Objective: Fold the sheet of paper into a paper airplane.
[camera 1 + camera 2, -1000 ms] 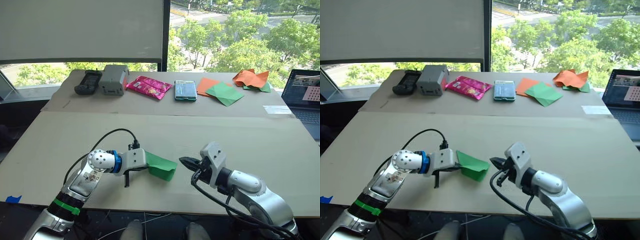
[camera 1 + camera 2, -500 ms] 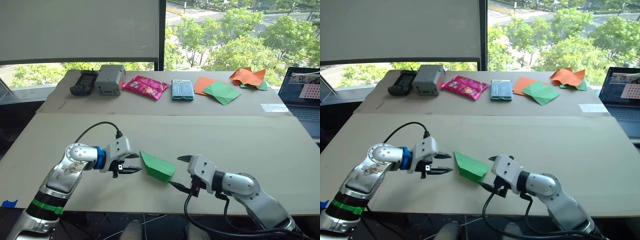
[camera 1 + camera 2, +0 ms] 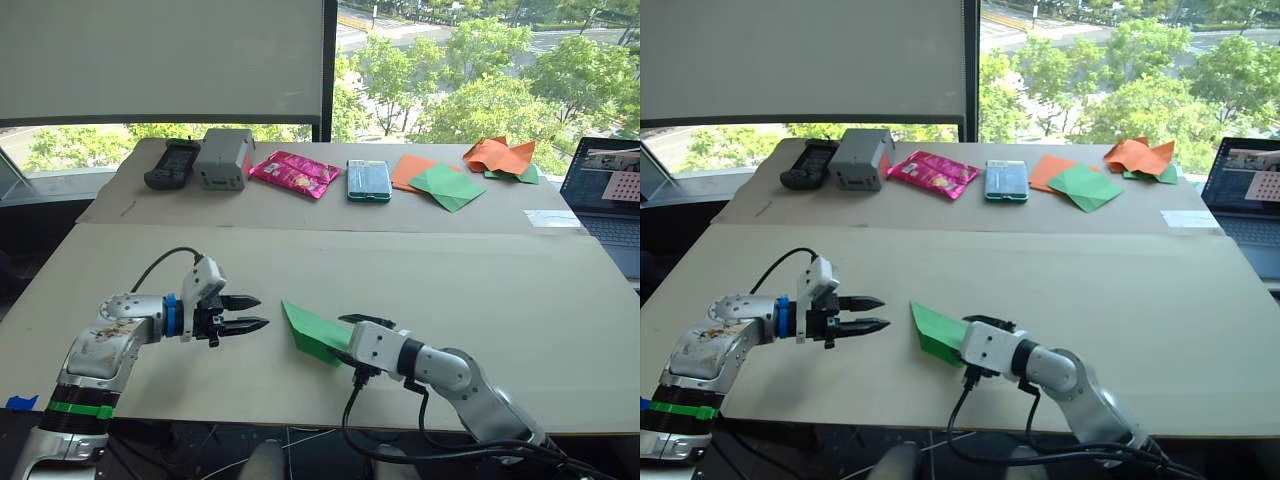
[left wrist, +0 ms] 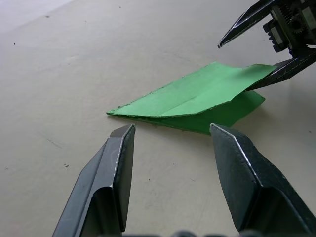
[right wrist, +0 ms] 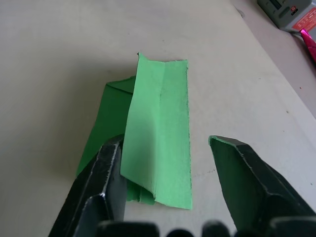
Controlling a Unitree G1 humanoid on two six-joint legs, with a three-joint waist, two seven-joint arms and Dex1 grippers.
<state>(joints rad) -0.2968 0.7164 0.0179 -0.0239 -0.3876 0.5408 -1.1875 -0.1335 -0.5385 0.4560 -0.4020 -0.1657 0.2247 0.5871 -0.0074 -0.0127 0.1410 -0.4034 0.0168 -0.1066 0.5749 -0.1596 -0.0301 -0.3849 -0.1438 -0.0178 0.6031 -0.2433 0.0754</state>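
Green paper airplane lies on the worktop between both tools.
Left tool is spread apart, just beside its point; right tool (fingers apart, no readable writing) straddles the wide end.

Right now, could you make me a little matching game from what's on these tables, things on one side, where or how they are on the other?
Things:
1. paper airplane
2. left gripper
3. right gripper
4. pink packet

States:
A. open, apart from the paper
B. far table, beside the grey box
C. open, one finger under the raised flap
D. lying on the near table

Pairs: 1-D, 2-A, 3-C, 4-B
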